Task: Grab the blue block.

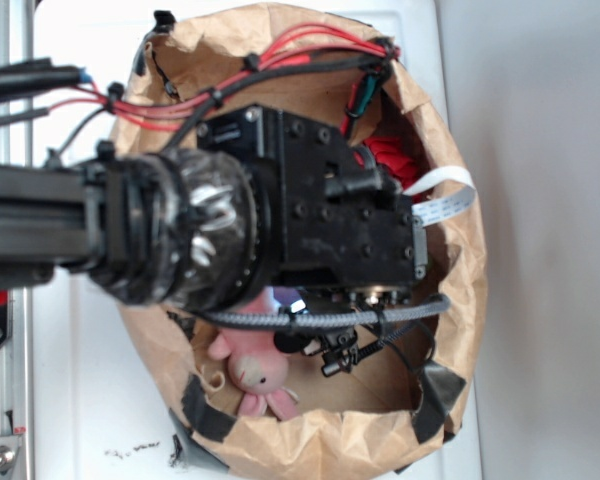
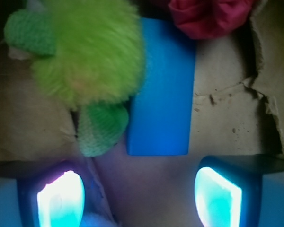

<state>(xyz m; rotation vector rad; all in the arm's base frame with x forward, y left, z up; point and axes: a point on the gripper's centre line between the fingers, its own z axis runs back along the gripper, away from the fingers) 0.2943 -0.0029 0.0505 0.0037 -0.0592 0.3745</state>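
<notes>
Blue block (image 2: 162, 90): flat smooth rectangular slab, lying lengthwise on brown paper.

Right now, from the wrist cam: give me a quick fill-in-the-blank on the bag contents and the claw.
1. The flat slab ahead of the claw is colored ____.
2. The yellow-green plush toy overlaps the blue block along the block's ____ edge in the wrist view.
3. The claw fingers stand apart, so the claw is ____.
4. Everything lies inside a brown ____ bag.

Missing words: blue; left; open; paper

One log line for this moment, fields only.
gripper: open, above bag | flat bright blue rectangular block: ungrasped, ahead between fingers | yellow-green plush toy: overlapping block's edge
</notes>
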